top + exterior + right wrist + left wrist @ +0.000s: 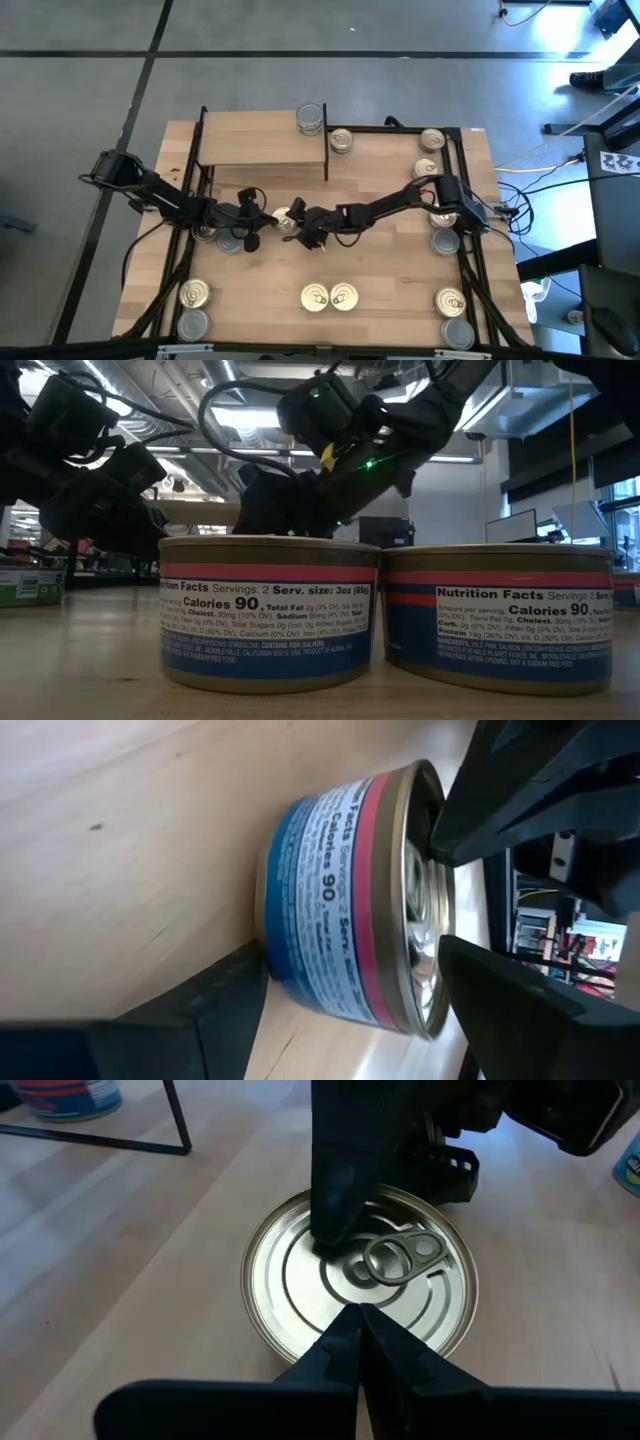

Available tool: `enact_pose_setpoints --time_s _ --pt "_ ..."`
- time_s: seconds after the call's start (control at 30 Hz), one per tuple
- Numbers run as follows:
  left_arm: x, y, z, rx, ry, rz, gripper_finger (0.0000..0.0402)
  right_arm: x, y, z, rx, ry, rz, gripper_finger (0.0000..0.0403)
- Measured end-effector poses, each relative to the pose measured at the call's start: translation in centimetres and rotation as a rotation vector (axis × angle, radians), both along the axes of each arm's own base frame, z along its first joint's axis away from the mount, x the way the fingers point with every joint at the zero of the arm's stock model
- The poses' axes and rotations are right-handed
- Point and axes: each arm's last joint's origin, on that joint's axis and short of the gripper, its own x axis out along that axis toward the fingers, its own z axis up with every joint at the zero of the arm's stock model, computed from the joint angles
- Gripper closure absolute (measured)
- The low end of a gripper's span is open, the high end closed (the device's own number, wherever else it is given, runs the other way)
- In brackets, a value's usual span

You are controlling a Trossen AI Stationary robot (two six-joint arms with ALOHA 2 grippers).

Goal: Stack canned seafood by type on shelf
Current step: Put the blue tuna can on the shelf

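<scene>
Both tools meet at one tin [360,1285] lying lid-up at the middle of the bench [400,270], at about 6 o'clock from the shelf [262,150]. The right tool [300,228] straddles the tin with fingers spread wide, not visibly clamped; the left tool [358,1342] is pinched shut, its tips at the lid's rim. The step looks like a pick-up; next, the right should close, lift, and carry toward 12 o'clock. Of the wrist views, only the right shows the blue-and-pink label; only the left wrist view shows the pull-tab.
</scene>
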Motion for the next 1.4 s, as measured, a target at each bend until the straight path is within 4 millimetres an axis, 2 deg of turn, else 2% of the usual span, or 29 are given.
enact_pose_setpoints --time_s 0.27,0.47,0.6,0.7,0.97,1.23,1.4 --pt "0.0 0.0 0.0 0.009 0.001 0.007 0.0397 0.6 0.4 -0.2 0.001 -0.001 0.014 0.0123" --pt "0.0 0.1 0.0 0.015 -0.006 0.026 0.0400 0.6 0.4 -0.1 0.010 -0.025 -0.042 0.0199" --pt "0.0 0.1 0.2 0.012 -0.026 0.031 0.0396 0.6 0.7 0.0 0.047 -0.041 -0.086 0.0199" --pt "0.0 0.1 0.5 0.003 -0.040 0.022 0.0393 0.4 1.2 0.7 0.051 -0.049 -0.117 0.0199" --pt "0.1 -0.1 1.8 -0.022 -0.119 -0.007 0.0398 -1.2 2.3 4.1 0.146 -0.014 -0.205 0.0201" --pt "-0.2 0.0 2.2 -0.010 -0.115 0.004 0.0394 -3.2 1.9 8.7 0.192 -0.003 -0.301 0.0203" --pt "-0.3 0.1 2.0 -0.021 -0.095 0.016 0.0394 -4.1 1.6 11.9 0.165 -0.081 -0.349 0.0203"
